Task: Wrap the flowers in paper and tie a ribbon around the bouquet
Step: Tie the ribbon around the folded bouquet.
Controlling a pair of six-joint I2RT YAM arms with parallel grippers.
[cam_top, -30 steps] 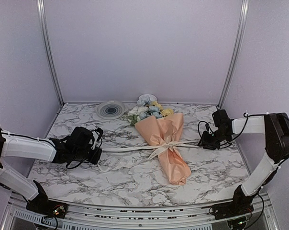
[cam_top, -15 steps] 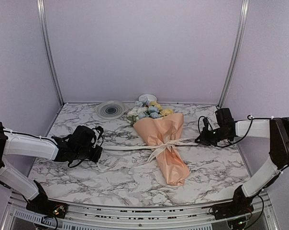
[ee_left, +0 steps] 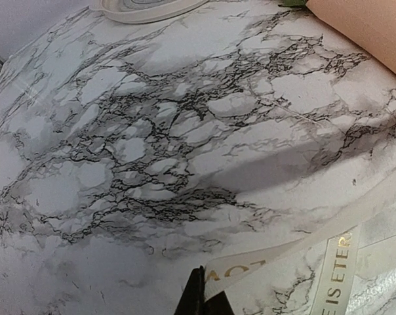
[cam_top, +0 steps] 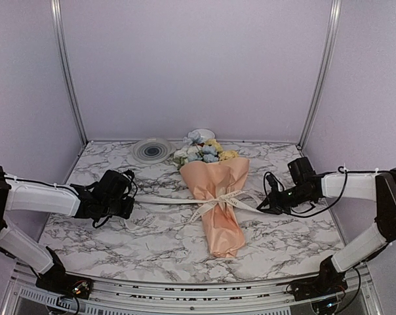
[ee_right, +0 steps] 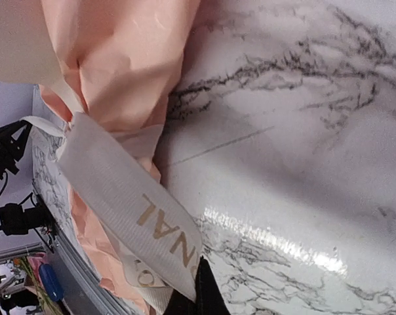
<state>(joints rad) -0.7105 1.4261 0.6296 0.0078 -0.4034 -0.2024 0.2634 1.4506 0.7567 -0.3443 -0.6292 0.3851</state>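
On the surface [cam_top: 106, 243], the bouquet [cam_top: 214, 197] has slid nearer and leftward. Its ribbon [cam_top: 162, 201] runs between the left hand [cam_top: 128, 206] and the right hand [cam_top: 263, 209], each pressed together on an end. The wrist views show its gold lettering [ee_right: 160, 231].

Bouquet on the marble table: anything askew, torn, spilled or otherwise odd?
Nothing stands out. The bouquet lies on its side, its paper without visible tears, flowers at the far end. The ribbon crosses its waist, one end pinched in the shut left tool, the other in the shut right tool.
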